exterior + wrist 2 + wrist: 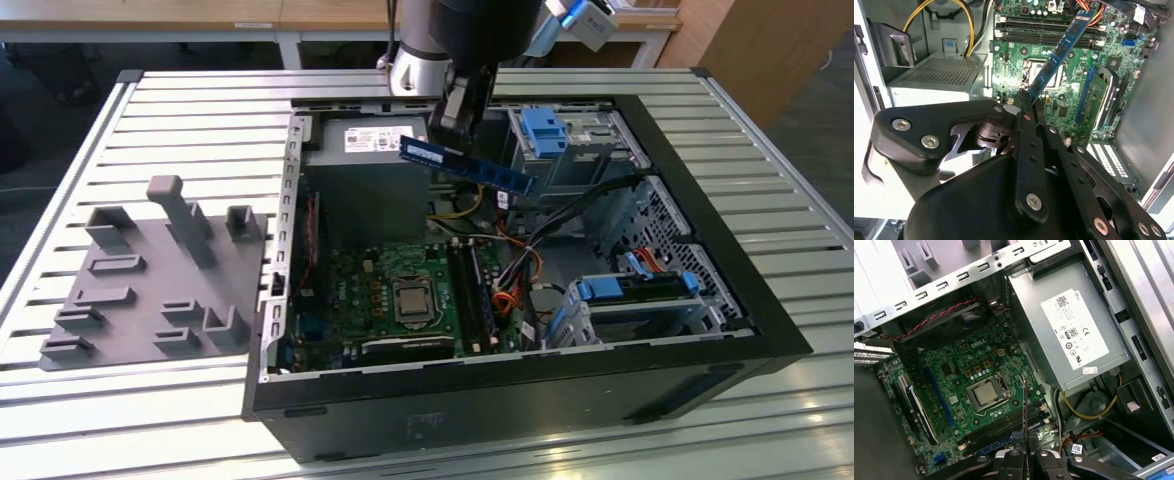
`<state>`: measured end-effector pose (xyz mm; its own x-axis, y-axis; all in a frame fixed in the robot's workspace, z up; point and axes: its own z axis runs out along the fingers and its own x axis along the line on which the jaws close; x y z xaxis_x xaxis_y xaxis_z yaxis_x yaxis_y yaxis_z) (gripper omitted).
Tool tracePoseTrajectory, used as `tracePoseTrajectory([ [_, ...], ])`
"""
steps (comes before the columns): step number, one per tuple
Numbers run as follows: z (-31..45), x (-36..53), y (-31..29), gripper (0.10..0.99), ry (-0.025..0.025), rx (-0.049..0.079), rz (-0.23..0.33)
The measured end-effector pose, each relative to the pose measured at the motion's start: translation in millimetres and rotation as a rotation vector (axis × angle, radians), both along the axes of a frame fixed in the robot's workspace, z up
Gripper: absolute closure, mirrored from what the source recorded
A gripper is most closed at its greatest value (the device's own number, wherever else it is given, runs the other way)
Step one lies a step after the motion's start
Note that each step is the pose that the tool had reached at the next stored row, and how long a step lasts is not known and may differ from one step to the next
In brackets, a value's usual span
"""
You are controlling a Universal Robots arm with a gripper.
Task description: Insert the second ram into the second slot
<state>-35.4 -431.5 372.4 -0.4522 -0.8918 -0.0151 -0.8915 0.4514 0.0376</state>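
Note:
The second ram (470,166) is a thin blue stick held in the air over the open computer case (534,390), tilted, with its middle pinched in my gripper (447,138), which is shut on it. In the second wrist view the ram (1059,50) reaches out from the fingertips (1024,100) over the green motherboard (1104,65). The first wrist view shows it edge-on (1024,405) above the gripper (1024,445). The long dark memory slots (470,290) (1049,27) (999,432) lie below, apart from the ram. I cannot tell which is the second slot.
A grey power supply (363,170) fills the case's far corner near the ram. The processor socket (411,298) sits beside the slots. Orange and black cables (514,270) and blue drive clips (545,130) (638,287) stand on the exterior view's right. A grey peg fixture (147,280) lies outside on the exterior view's left.

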Motion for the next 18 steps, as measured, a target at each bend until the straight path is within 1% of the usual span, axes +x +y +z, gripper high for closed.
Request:
tracePoseTrajectory([
  [18,0.0,0.0,0.0,0.949,0.0000,0.000,-0.071],
])
